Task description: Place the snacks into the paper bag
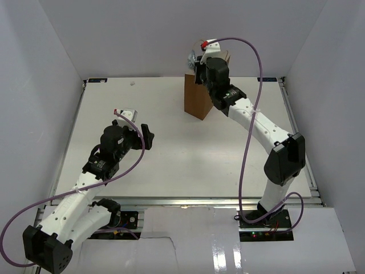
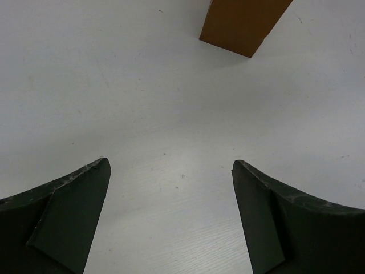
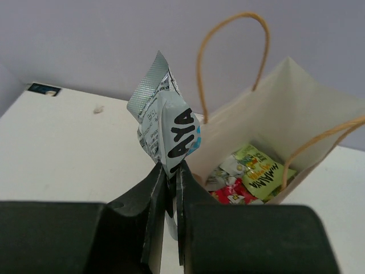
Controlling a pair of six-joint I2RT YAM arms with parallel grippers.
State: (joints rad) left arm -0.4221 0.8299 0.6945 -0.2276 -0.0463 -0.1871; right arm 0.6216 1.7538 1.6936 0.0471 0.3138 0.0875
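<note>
1. Closest to its own wrist camera, the right gripper (image 3: pixel 170 171) had its dark jaws pinched shut on the lower edge of a pale blue-silver packet (image 3: pixel 165 123). It held the packet upright, just beside and above the open mouth of the paper bag (image 3: pixel 274 108).
2. The white table (image 1: pixel 171 171) carried the paper bag upright.
3. The paper bag was tall, brown kraft outside and pale inside, with two twisted loop handles (image 3: pixel 231 25) standing up from its rim. From above, the right arm's wrist covered most of its mouth.
4. The left gripper (image 2: pixel 171 165) hung over bare table well apart from the paper bag, its jaws spread wide with nothing between them. Only a lower brown corner of the bag showed in its view, cut off at the top edge.
5. The held packet was crinkly foil with a crimped silver top. Its black letters read "AYA", and the rest was folded out of sight.
6. At the bottom of the paper bag lay a yellow-green packet (image 3: pixel 259 171) and a red packet (image 3: pixel 231 191). Further packets were partly hidden by the bag's near wall, so their number could not be told.
</note>
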